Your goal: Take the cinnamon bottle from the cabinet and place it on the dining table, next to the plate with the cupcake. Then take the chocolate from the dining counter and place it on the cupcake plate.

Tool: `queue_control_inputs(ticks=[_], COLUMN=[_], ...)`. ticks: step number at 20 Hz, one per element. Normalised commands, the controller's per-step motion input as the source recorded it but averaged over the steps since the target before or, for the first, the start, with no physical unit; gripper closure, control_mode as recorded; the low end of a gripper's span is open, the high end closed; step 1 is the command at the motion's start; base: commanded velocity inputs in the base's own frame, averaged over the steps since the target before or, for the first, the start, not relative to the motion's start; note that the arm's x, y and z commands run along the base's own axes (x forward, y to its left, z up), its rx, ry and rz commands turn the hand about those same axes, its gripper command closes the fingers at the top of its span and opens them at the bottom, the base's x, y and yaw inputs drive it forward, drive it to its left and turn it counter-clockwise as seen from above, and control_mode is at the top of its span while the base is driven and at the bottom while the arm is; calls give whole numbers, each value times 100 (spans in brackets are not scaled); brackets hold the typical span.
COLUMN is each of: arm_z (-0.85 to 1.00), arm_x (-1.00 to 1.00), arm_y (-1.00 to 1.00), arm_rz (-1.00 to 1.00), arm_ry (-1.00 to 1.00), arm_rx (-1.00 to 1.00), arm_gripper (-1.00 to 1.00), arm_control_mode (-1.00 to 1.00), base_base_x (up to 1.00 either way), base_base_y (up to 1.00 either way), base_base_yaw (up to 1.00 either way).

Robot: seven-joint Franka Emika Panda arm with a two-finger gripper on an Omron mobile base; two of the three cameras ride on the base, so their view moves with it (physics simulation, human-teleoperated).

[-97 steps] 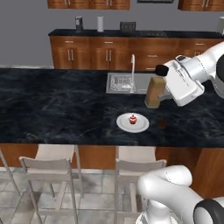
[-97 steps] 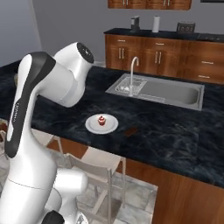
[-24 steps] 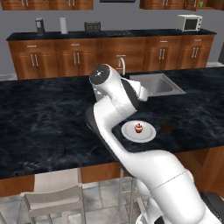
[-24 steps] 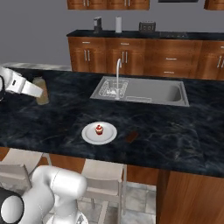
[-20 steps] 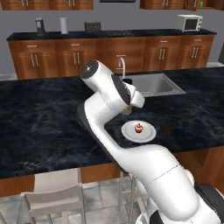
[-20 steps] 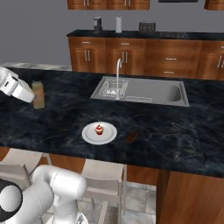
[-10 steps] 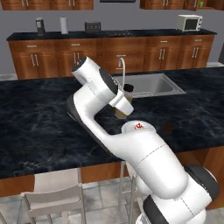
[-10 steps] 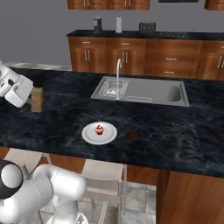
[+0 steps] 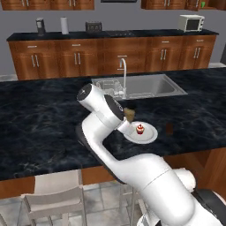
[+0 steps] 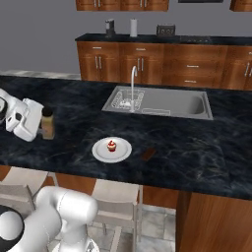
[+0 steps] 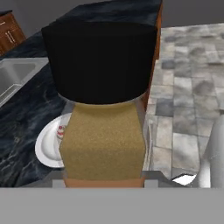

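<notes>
The tool [image 10: 43,125] is pinching the cinnamon bottle [image 10: 47,123], black cap up, and from the right side I can see it held low over the dark worktop [image 10: 197,147], off to one side of the plate [image 10: 111,149]. From the left side the bottle [image 9: 129,114] peeps out from behind the white arm, just beside the plate's [image 9: 148,135] rim. Whether its base already touches the stone I cannot tell.

What worries me is that gap. If the bottle is let go while it hangs above the surface, or a little tilted, it could tip over and roll. In the hand view the bottle [image 11: 103,135] hides much of the plate [image 11: 46,148] behind it, so the two look close; a sideways nudge on the way down might clip the rim and jolt the cupcake [image 10: 111,145].

The chocolate [image 10: 148,154] lies on the far side of the plate, apart from it. The arm sweeps widely, so swinging across for that piece could knock the freshly placed bottle.
</notes>
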Motion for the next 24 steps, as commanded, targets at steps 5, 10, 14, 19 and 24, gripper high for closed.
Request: queue_control_inputs(ticks=[5,10,14,19,24], arm_z=[-22,-43,-45,-37,-41], arm_x=[15,34,32,42,37], arm_y=[-8,11,8,0,-2], arm_rz=[-5,-12,-17,-18,-7], arm_ry=[0,0,-4,3,9], arm_rx=[16,0,-16,-11,-4], arm_gripper=[100,100,100,100,100], arm_control_mode=[-100,-100,-100,-100,-100], base_base_x=[0,0,0,0,0], base_base_y=[0,0,0,0,0], base_base_yaw=[0,0,0,0,0])
